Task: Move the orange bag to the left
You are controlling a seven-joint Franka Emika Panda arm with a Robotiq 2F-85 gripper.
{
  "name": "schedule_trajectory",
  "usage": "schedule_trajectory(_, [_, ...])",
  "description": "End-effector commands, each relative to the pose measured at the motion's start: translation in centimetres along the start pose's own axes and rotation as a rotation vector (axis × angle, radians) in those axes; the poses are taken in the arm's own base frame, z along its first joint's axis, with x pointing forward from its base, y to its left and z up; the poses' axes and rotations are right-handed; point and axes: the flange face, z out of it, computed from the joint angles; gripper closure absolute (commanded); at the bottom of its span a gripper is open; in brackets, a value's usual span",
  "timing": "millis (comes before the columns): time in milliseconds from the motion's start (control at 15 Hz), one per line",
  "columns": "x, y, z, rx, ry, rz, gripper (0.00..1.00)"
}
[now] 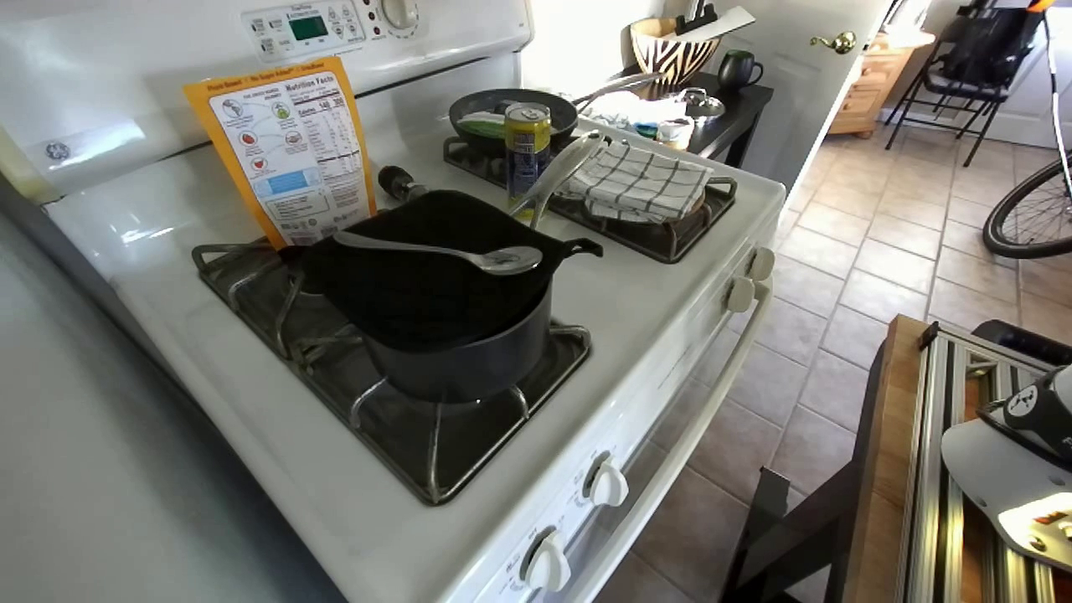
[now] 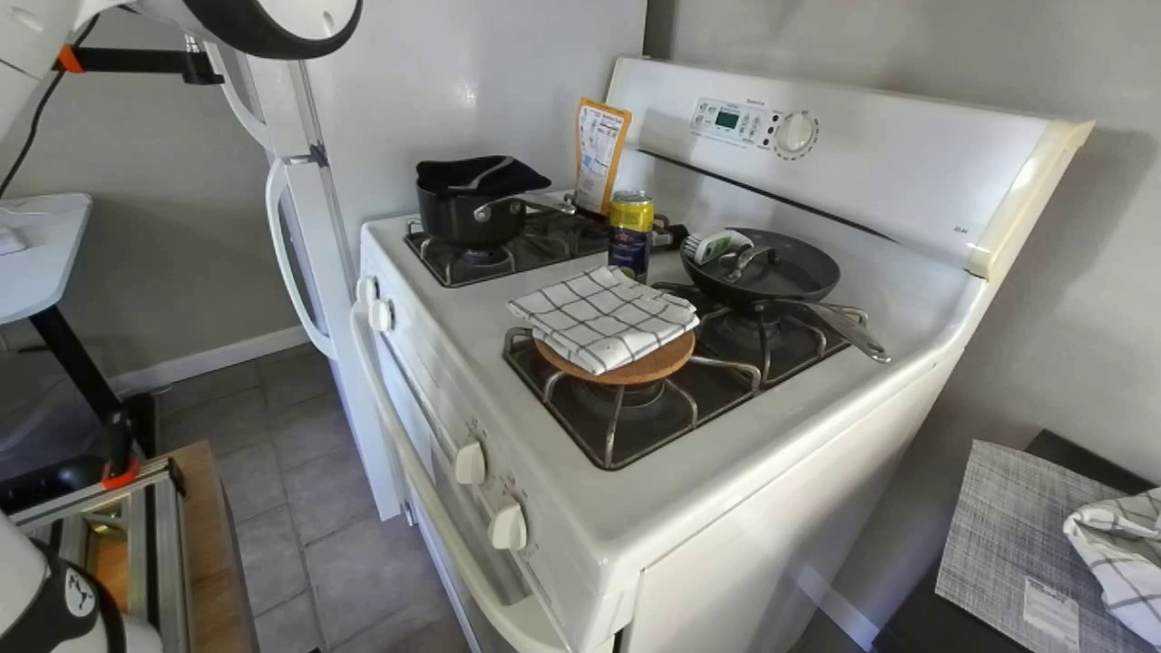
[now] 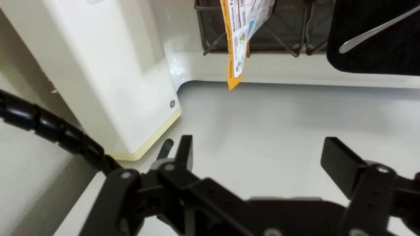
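The orange bag (image 1: 293,159) stands upright on the stove's back burner grate, close to the control panel, with its white nutrition panel showing. It also shows in an exterior view (image 2: 600,154) behind the can. In the wrist view the orange bag (image 3: 241,36) is seen from above at the top of the picture, its upper edge pointing toward me. My gripper (image 3: 258,144) is open and empty, with its fingers wide apart over a pale grey surface and apart from the bag. The gripper is out of view in both exterior views; a part of the arm (image 2: 263,23) shows at the upper left.
A dark pot (image 1: 469,360) with a black pad (image 1: 419,285) and a spoon (image 1: 502,260) on top stands beside the bag. A can (image 2: 630,236), a frying pan (image 2: 762,268) and a checked cloth (image 2: 606,317) are on the stove. The control panel (image 3: 131,65) rises at the wrist view's left.
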Motion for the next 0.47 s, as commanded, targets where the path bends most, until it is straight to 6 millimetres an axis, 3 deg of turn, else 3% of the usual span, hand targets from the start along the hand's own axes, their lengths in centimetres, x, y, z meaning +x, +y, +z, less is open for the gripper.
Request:
schedule_trajectory(0, [-3.0,1.6,-4.5,-0.038,0.059,0.167,0.00])
schedule_trajectory(200, [-5.2,2.5,-6.8,-0.058,0.083,0.319,0.00])
schedule_trajectory(400, [-5.8,2.8,-6.9,-0.069,0.066,0.309,0.00])
